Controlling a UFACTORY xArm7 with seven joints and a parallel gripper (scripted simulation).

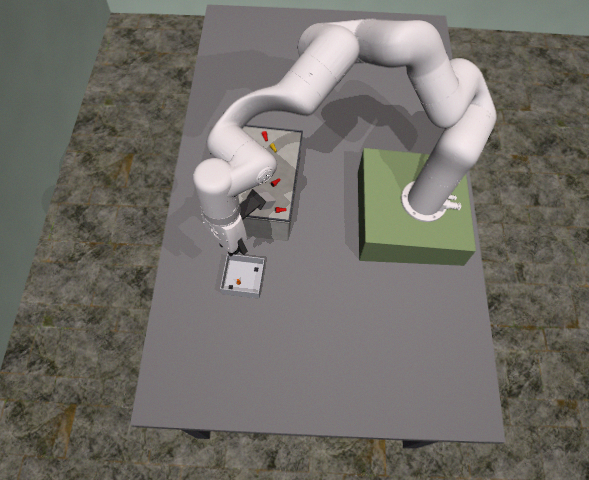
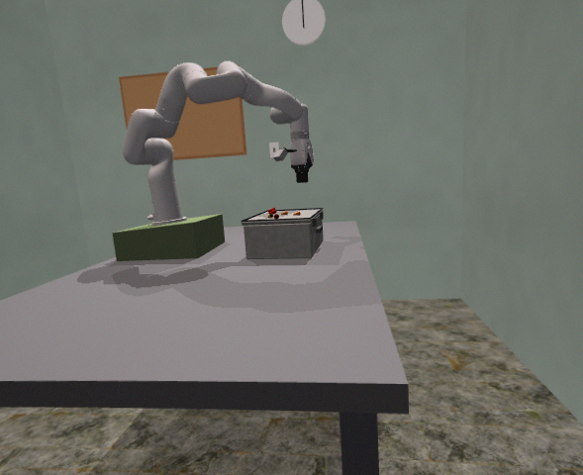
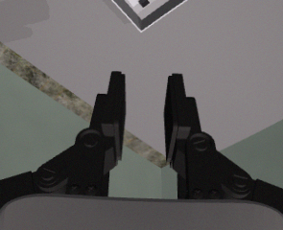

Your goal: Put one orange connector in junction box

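Plain workshop-like test room, pale green walls (image 2: 511,153), mottled stone-tile floor (image 1: 552,258), large grey table (image 2: 178,332), cork noticeboard (image 2: 214,128), round wall clock (image 2: 303,20), white robot arm (image 2: 163,168) on green block (image 2: 168,239)

A small cone-shaped wire connector (image 1: 238,281) is lying inside the open square steel junction box (image 1: 224,272), which is sitting on the flat rectangular table (image 1: 335,335) just beside one end of the box-shaped tool case (image 1: 292,196). More cone-shaped connectors (image 1: 280,209) are lying loose on the case lid. The two-fingered gripper (image 2: 301,176) is hanging high above the table, with the block-shaped pedestal (image 1: 382,242) standing well apart on the case's other side.
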